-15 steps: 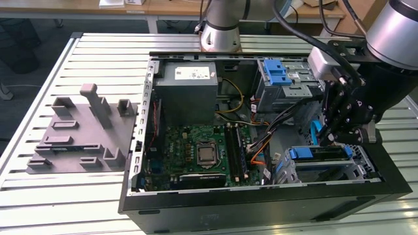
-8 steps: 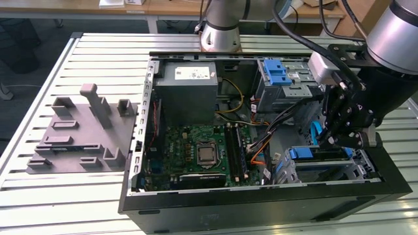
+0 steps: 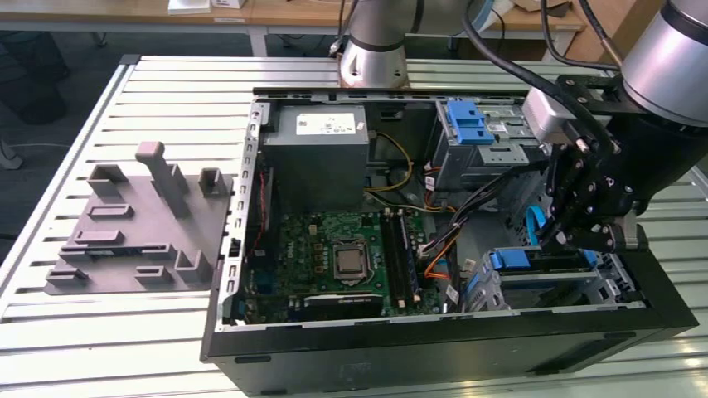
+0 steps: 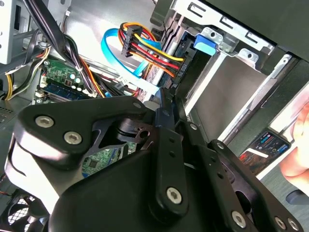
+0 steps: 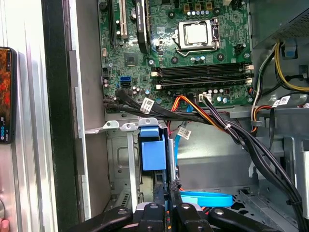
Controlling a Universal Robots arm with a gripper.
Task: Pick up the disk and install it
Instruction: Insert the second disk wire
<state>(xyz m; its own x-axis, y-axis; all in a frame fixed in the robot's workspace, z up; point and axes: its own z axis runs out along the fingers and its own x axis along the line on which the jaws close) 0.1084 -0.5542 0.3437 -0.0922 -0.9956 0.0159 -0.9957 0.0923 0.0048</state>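
Inside the open computer case (image 3: 443,332) lying on the slatted bench (image 3: 133,332), the arm's black hand (image 3: 562,242) reaches down into the corner at about 3 o'clock from the motherboard (image 3: 343,257) in the exterior view. The disk (image 3: 542,264) sits there on edge in the lower drive cage, with its blue rail uppermost and silver metal below it. The hand is narrow, its fingers drawn close together with the tips at the disk's upper edge. Whether they pinch that edge or only rest against it cannot be told.

Seen in the first wrist view, the hand (image 5: 170,193) points along a thin silver strip, with the disk's blue plastic (image 5: 153,154) just beside it inside the cage. A light-blue flat cable (image 5: 203,198) curls near the fingertips, and bundled black cables (image 5: 231,130) cross between the cage and the motherboard (image 5: 183,43). In the second wrist view, the hand (image 4: 166,104) lies close to the red, yellow and orange power leads (image 4: 149,48).

At about 12 o'clock from the motherboard in the exterior view stands the grey power-supply box (image 3: 321,157). At 2 o'clock is the upper metal bay (image 3: 487,145) with its blue latch. A grey moulded fixture plate (image 3: 138,232) lies on the bench at 9 o'clock from the case, well apart from it.
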